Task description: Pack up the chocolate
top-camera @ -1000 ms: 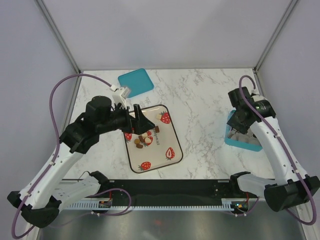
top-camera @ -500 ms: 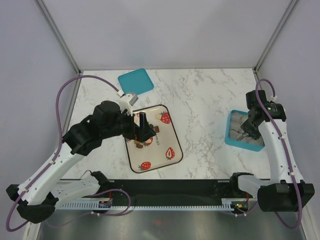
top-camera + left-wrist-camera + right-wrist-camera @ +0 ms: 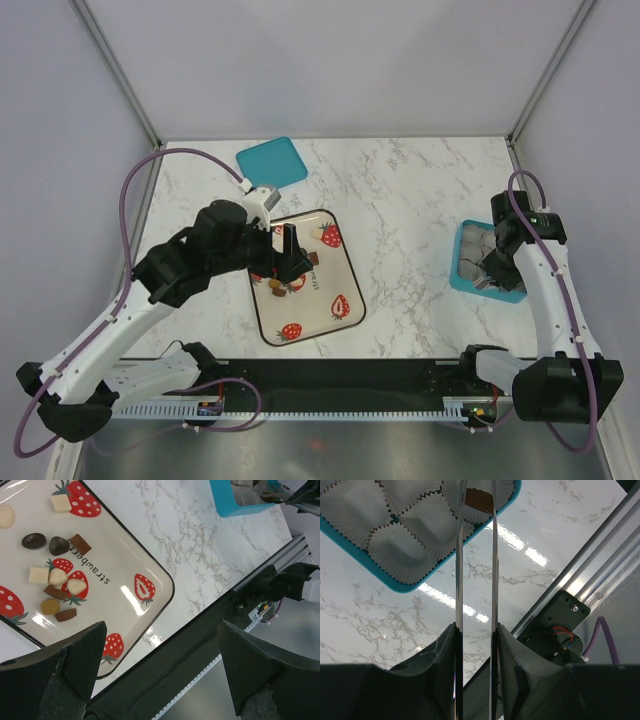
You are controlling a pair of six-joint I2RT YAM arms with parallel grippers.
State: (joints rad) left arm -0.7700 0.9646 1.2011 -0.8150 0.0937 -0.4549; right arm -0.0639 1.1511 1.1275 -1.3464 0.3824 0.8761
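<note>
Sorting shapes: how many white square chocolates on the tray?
2. One white square overlaps a strawberry print at the view's top; the other sits left of the white hearts. Others may be hidden.

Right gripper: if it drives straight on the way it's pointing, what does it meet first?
Likely the white paper cup in the teal box, just beyond the brown chocolate piece gripped in the right gripper. Depth is unclear; the piece may already touch the cup.

A white marbled surface (image 3: 410, 200). Left of centre lies a cream, dark-rimmed tray (image 3: 330, 290) printed with red strawberries. Farther back, apart from it, lies a flat teal lid (image 3: 272, 164). Near the right edge sits a teal box (image 3: 458, 272) lined with white paper cups.
</note>
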